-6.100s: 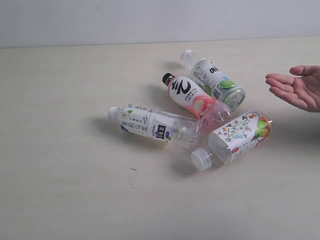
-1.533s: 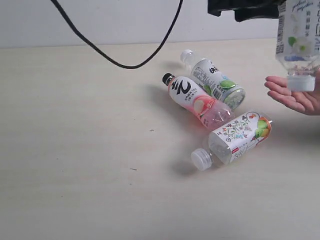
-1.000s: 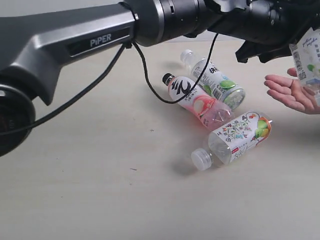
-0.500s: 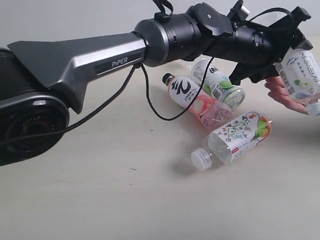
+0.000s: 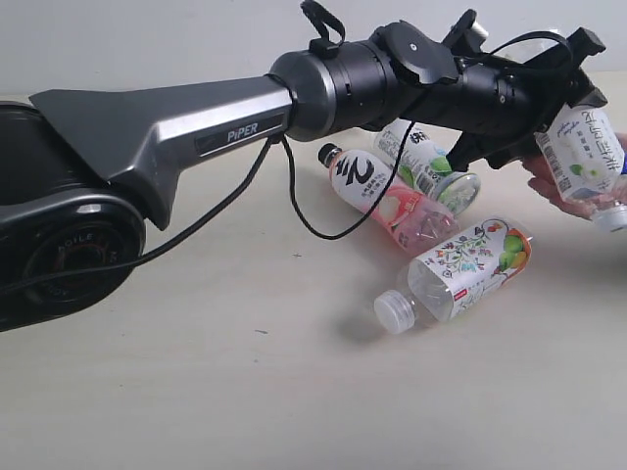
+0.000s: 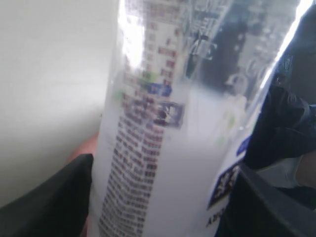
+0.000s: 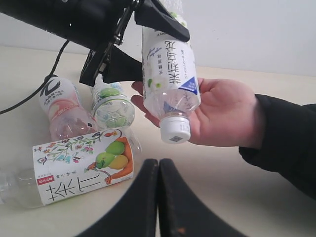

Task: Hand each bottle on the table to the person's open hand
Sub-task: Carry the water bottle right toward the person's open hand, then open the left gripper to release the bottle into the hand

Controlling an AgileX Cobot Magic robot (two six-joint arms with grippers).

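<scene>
Pinching a white-capped bottle (image 5: 586, 157) by its body, the robot's left hand (image 5: 563, 117) holds it steeply tilted, cap down, just above the person's open palm (image 7: 222, 113).

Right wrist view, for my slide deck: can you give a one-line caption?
Left gripper holds a white-capped bottle, cap down, over the person's open hand.
</scene>
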